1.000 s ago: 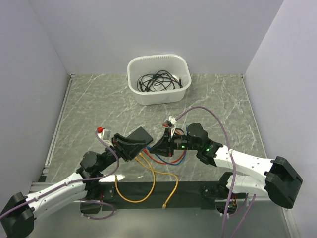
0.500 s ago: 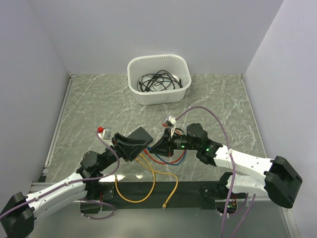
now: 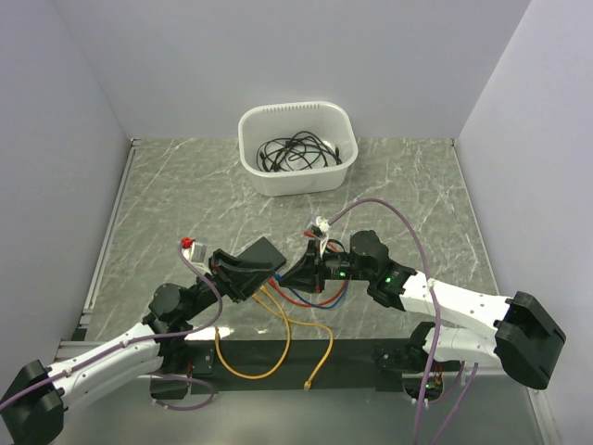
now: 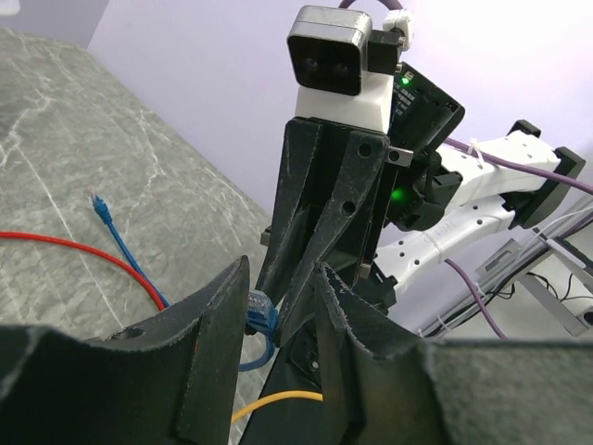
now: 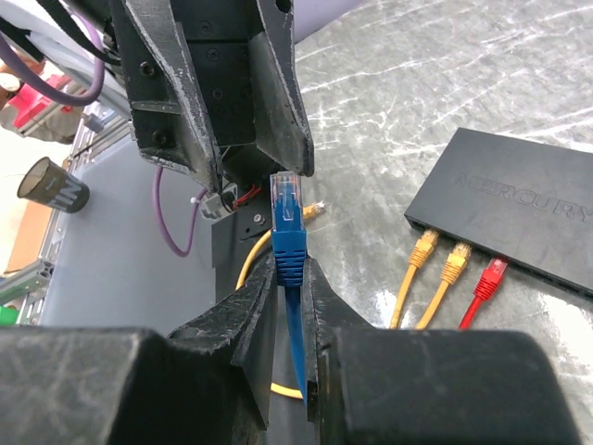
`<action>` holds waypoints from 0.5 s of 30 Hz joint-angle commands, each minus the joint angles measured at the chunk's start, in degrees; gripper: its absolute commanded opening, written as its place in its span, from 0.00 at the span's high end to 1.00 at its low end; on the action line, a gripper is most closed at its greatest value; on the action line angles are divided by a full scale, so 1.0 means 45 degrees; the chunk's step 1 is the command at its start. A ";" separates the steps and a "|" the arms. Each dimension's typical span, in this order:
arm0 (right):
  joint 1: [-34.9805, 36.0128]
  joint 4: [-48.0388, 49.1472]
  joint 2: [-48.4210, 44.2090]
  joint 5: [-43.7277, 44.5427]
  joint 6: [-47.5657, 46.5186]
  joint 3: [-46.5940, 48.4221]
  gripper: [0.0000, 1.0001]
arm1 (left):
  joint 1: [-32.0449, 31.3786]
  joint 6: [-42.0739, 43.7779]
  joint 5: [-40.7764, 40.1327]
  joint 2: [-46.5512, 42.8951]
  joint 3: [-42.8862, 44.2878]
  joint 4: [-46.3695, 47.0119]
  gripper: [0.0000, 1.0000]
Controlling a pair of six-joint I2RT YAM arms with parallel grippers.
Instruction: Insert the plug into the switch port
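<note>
**Right gripper pinches the blue plug, its tip between the left fingers**

Nearest, the right gripper point(image 5: 289, 278) is closed narrowly on the boot of the plug point(image 5: 287, 218). It holds the plug level with the clear tip left free, probably so that this end can enter a port. Directly opposite, the left gripper point(image 4: 281, 269) has its jaws a little apart. The plug tip sits in the gap, close to one finger point(image 4: 222, 315), but the jaws do not clamp it. I judge this to be a regrasp or a steadying of the plug, not yet the insertion. Just beyond, the switch point(image 5: 519, 209) lies flat on the table point(image 3: 417, 185). Its port row faces the arms, and two yellow plugs point(image 5: 423, 246) and a red plug point(image 5: 491, 271) are already in it. The ports beside the red one look free. Farthest stands the tub point(image 3: 255, 167), holding black cables.
</note>
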 commanded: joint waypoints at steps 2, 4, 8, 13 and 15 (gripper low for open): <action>0.0110 0.0810 -0.0245 0.0044 0.0034 0.0024 1.00 | 0.0026 0.0298 0.0978 0.0108 -0.1654 0.1149 0.60; 0.0071 0.0830 -0.0225 0.0063 0.0054 0.0043 1.00 | 0.0026 0.0279 0.1037 0.0206 -0.1615 0.1149 0.60; 0.0052 0.0946 -0.0284 -0.0073 0.0093 -0.0015 1.00 | 0.0026 0.0318 0.0628 0.0499 -0.1596 0.0876 0.57; 0.0071 0.1006 -0.0381 -0.0289 0.0093 -0.0113 1.00 | 0.0026 0.0318 -0.0329 0.0110 -0.1635 -0.0039 0.45; 0.0071 0.0967 -0.0440 -0.0211 0.0073 -0.0132 1.00 | 0.0026 0.0377 -0.0584 -0.0067 -0.1693 -0.0257 0.42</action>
